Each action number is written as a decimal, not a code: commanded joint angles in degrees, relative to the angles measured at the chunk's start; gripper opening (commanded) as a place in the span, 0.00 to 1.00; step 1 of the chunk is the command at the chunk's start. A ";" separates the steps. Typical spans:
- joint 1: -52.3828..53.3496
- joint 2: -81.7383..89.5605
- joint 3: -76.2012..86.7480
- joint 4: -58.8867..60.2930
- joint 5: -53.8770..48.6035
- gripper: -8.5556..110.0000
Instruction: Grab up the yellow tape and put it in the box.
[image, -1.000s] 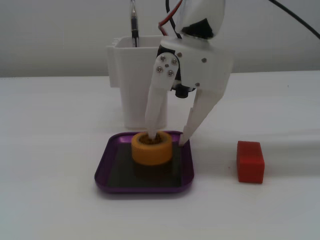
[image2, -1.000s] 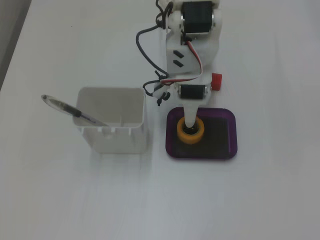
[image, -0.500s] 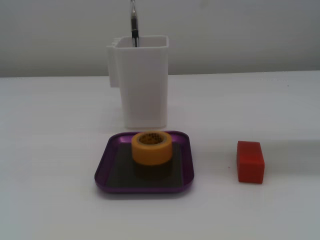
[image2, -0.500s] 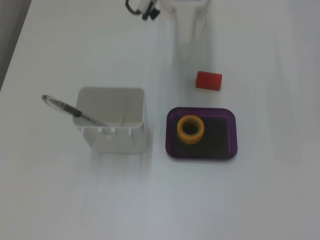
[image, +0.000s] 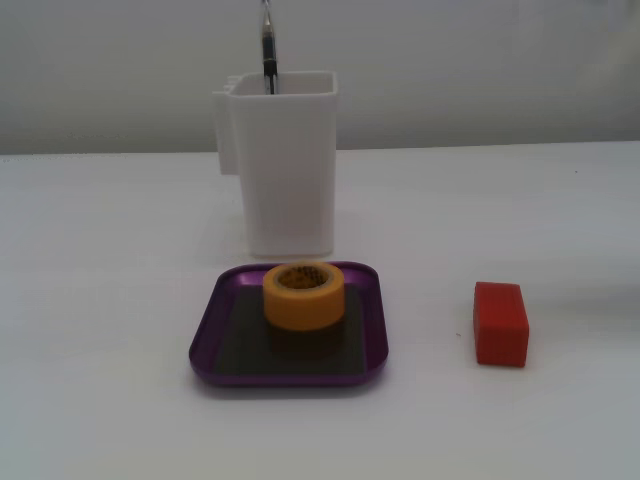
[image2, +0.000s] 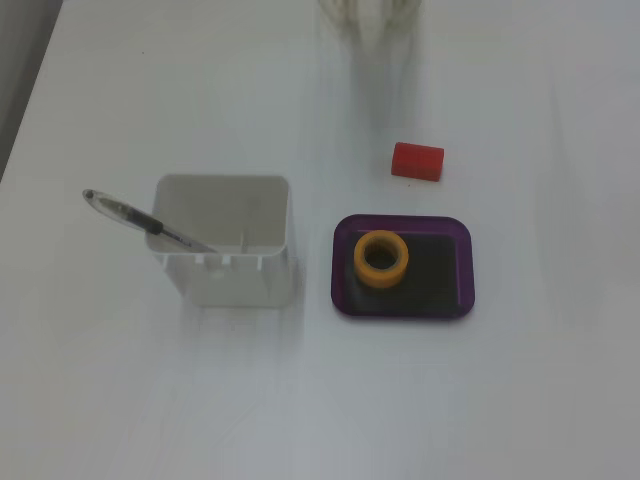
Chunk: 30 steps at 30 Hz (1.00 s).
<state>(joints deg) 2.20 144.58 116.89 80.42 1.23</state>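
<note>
The tape sits flat inside the box, hollow centre up, resting on the dark bottom toward the far side in a fixed view; in a fixed view from above it lies in the left half of the box, near but apparently not touching the rim. The box stands on the white table, just near of the tall white container, which holds 1 pen leaning on its edge. A red block lies by itself to the right of the box in that view, well apart from it. No arm shows plainly in either view; a pale blur at the top edge from above may be part of it, but I cannot make it out, so the gripper is out of sight and I cannot say whether it is released or clenched. As I judge it, the placing step looks done: the tape is in the box with nothing holding it. What seems left is only for the arm to rest clear of the table, without knocking the block or the container.
</note>
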 joint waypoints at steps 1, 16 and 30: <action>0.00 10.28 17.05 -6.77 0.00 0.18; 0.09 46.05 49.83 -16.08 0.09 0.17; 0.09 52.82 57.22 -15.91 0.00 0.17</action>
<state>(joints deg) 2.37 192.22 173.50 64.86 1.23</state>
